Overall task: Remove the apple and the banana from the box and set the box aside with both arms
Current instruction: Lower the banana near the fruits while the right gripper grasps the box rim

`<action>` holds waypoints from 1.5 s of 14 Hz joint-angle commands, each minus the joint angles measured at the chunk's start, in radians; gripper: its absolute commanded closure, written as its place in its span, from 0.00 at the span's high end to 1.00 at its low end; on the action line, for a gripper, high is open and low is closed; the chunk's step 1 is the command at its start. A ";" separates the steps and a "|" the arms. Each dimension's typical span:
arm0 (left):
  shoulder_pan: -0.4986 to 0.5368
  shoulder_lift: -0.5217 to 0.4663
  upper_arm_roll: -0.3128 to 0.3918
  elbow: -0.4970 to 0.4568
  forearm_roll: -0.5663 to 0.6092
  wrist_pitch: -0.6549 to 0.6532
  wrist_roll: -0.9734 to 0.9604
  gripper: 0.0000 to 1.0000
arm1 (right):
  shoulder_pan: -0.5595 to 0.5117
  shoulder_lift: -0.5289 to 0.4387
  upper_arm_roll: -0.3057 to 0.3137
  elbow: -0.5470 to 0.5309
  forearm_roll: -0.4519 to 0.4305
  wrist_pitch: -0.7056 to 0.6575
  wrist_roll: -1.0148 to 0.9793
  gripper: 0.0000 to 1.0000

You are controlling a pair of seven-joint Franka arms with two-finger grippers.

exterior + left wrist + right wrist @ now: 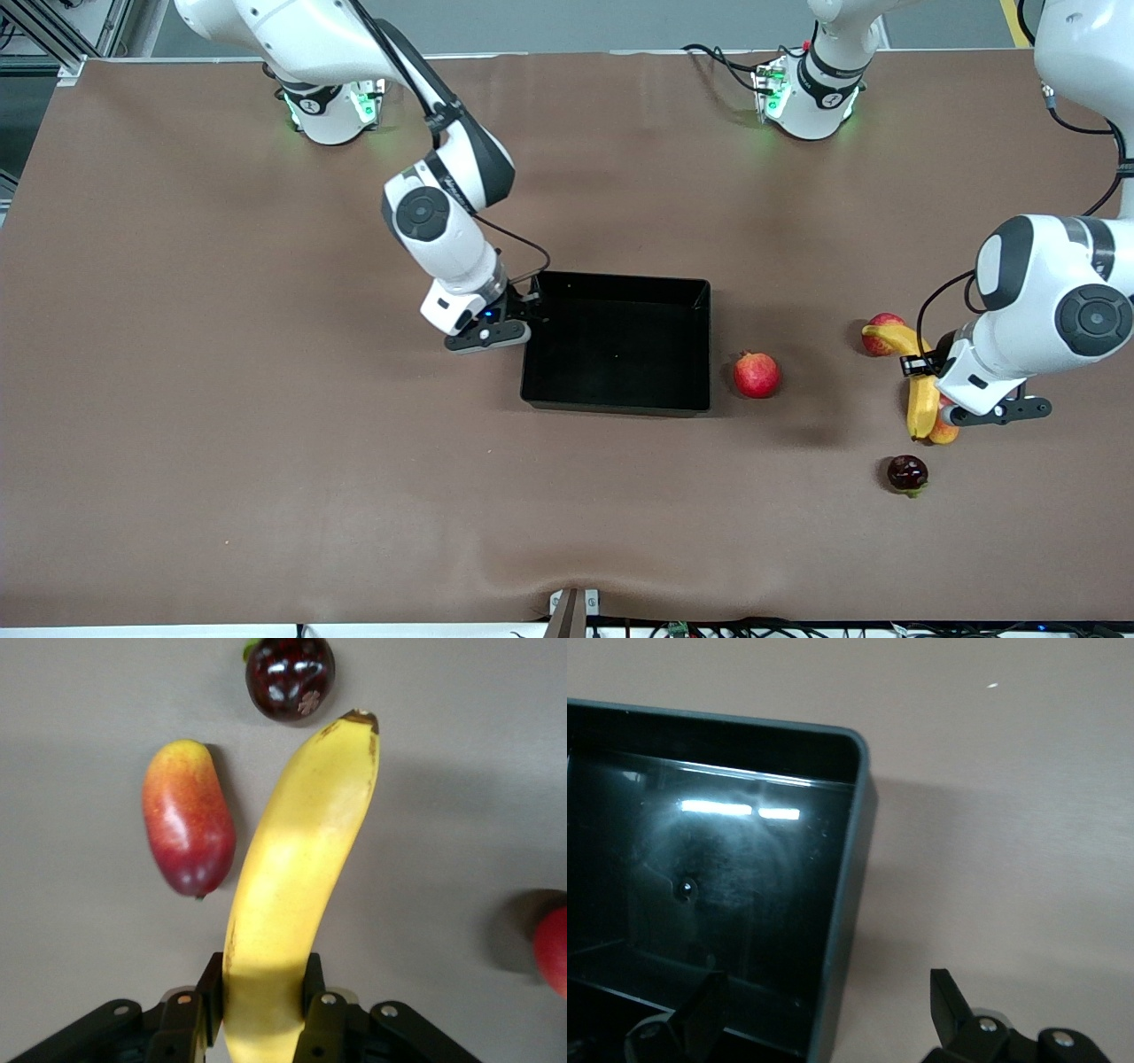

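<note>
- The left arm comes in from its base at the top of the table, bends at the elbow over that end of the table and points its wrist down at the fruit cluster
- The left gripper is clamped on the banana near its stem end, one finger on each side; the banana is held clear of the table
- The banana's tip points toward a dark plum, and a mango lies just beside the banana
- In the front view an apple sits by the banana's upper end, partly hidden by it
- A pomegranate lies between the box and the fruit cluster, near the box
- The right arm reaches from its base down over the box's wall toward the right arm's end of the table, forearm sloping, wrist turned downward
- The right gripper is spread wide and hangs above that wall near a corner, one finger over the box, the other outside over the table; no contact with the wall shows
- The box sits mid-table, nothing in it
</note>
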 commanded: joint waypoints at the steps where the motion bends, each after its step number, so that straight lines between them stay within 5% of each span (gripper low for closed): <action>1: 0.006 -0.037 -0.008 -0.125 0.003 0.124 0.011 0.00 | 0.016 0.037 -0.016 0.020 -0.011 0.043 0.052 1.00; 4: 0.007 -0.003 -0.006 -0.188 0.047 0.240 0.011 0.00 | 0.038 0.106 -0.016 0.022 -0.013 0.160 0.104 1.00; 10: 0.004 0.026 -0.011 -0.191 0.040 0.244 -0.013 0.00 | 0.071 0.180 -0.024 0.022 -0.011 0.287 0.136 1.00; 11: 0.001 0.020 -0.019 -0.190 0.035 0.236 -0.016 0.00 | 0.074 0.188 -0.025 0.020 -0.011 0.301 0.141 0.80; 12: 0.003 0.018 -0.043 -0.188 0.035 0.215 -0.045 0.00 | 0.077 0.194 -0.028 0.020 -0.011 0.315 0.144 0.10; 13: 0.001 0.017 -0.066 -0.188 0.035 0.201 -0.087 0.00 | 0.074 0.194 -0.031 0.020 -0.008 0.315 0.155 0.00; 21: -0.008 0.026 -0.097 -0.211 0.043 0.199 -0.128 0.00 | 0.039 0.117 -0.031 -0.023 -0.011 0.266 0.124 0.00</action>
